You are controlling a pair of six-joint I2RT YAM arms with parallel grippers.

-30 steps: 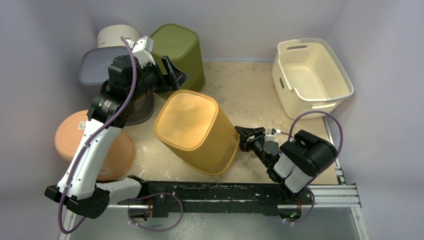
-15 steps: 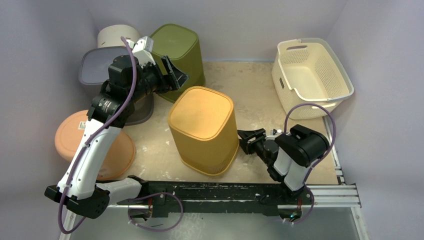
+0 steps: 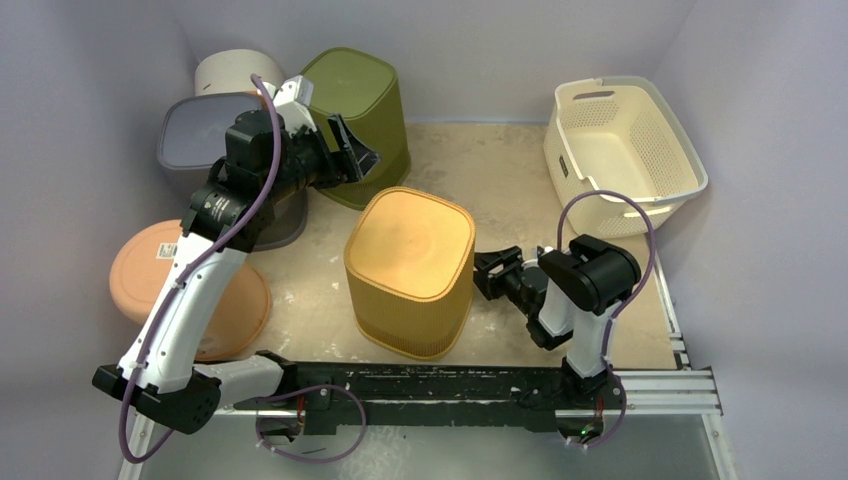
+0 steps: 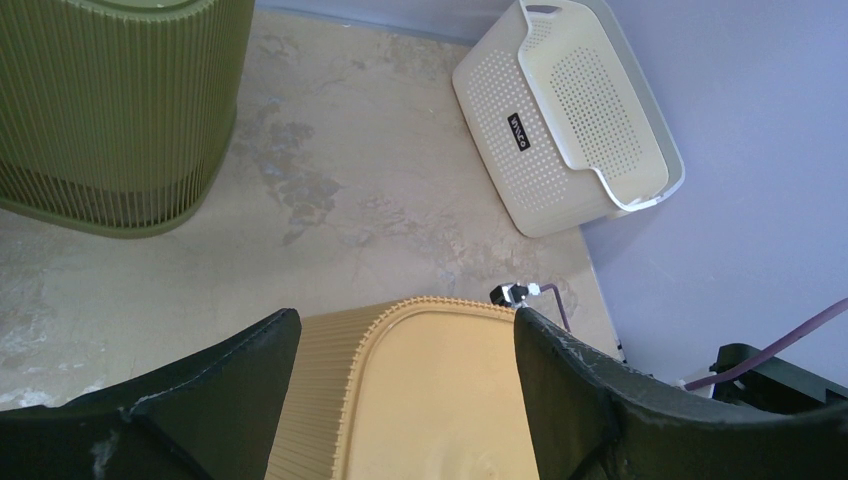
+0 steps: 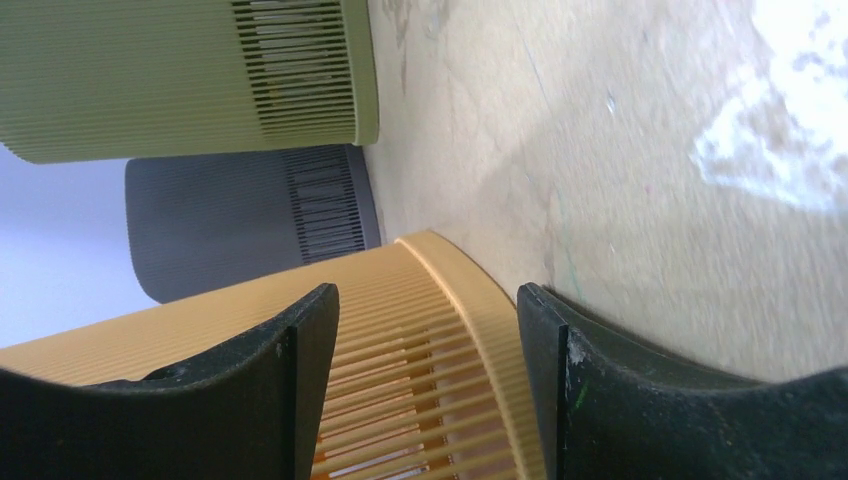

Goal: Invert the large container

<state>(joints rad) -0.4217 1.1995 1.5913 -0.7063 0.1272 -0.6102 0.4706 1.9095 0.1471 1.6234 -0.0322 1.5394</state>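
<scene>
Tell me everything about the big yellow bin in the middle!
The yellow bin is big and rounded-square, with thin ribs running down its sides and open slots near the rim. It looks like plastic. It stands straight but upside down: its smooth closed bottom faces up and its rim rests on the table, near the middle. The right hand is open just beside its right side; I cannot tell if it touches. Nothing else touches it.

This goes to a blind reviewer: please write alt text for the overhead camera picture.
A yellow bin stands upside down in the middle. The right end effector sits open beside its wall; the left end effector hangs open near a green bin.
</scene>
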